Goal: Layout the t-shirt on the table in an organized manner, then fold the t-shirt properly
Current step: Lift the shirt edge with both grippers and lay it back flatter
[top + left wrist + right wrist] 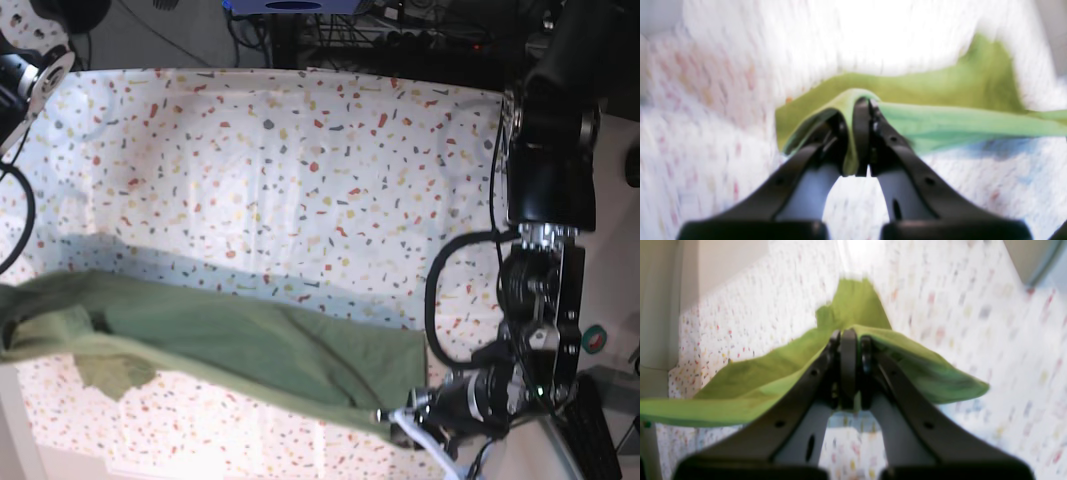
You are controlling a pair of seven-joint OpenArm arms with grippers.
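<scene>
Above the table [280,150], toward 6 o'clock in the base view: t-shirt [250,345] stretched in a long band, running from 9 o'clock to 5 o'clock. Left gripper [863,103] clamped on one edge of the fabric (wrist view blurred). Right gripper [848,335] likewise pinched shut on the opposite edge, cloth draping to both sides. Shadow band cast on the speckled cloth beneath.

Left gripper [864,106]: two matte black curved fingers [897,146] with small round screw holes, backed by pale grey inner plates, one slotted. Right gripper [848,336]: identical black fingers [813,380] and grey plates. Base view: black boxy arm segments, looped black cables [440,300], white connector near the wrist.
</scene>
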